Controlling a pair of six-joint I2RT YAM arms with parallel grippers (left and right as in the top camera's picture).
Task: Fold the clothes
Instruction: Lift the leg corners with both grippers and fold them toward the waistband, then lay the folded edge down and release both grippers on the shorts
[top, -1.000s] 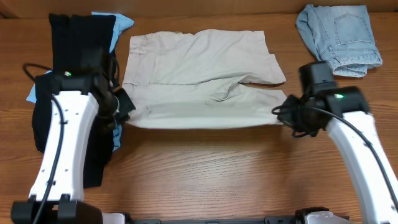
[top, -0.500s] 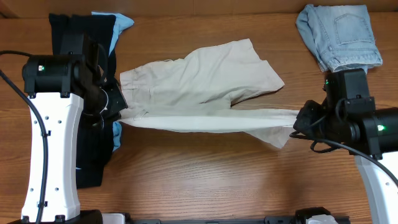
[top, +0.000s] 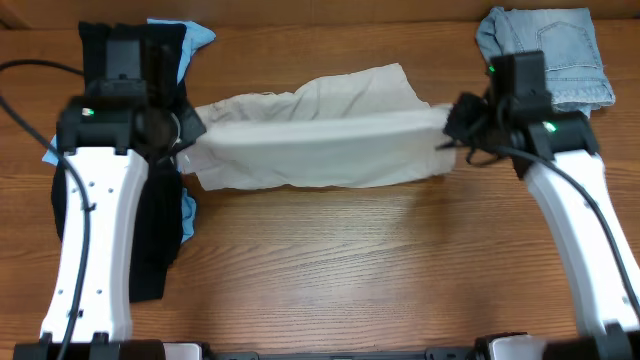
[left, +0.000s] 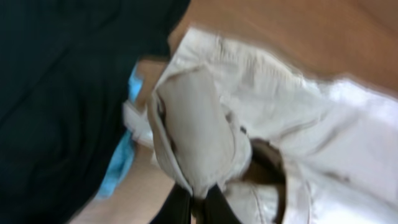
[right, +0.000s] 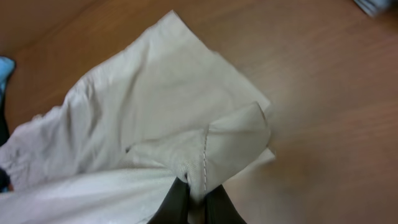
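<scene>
Pretty much the only non-task thing here is the wooden surface (top: 350, 270). It's looking a warm medium brown. In the overhead view the grain is running left to right, with darker streaks wandering through the lower middle of the frame. What looks like a thin straight seam is running across near the top edge. Some soft shadow is falling on the wood around the middle. In the right wrist view the same wood is filling the top and right side of the frame, coming out a bit blurry. In the left wrist view it's just peeking in at the upper right corner, blurred too.
</scene>
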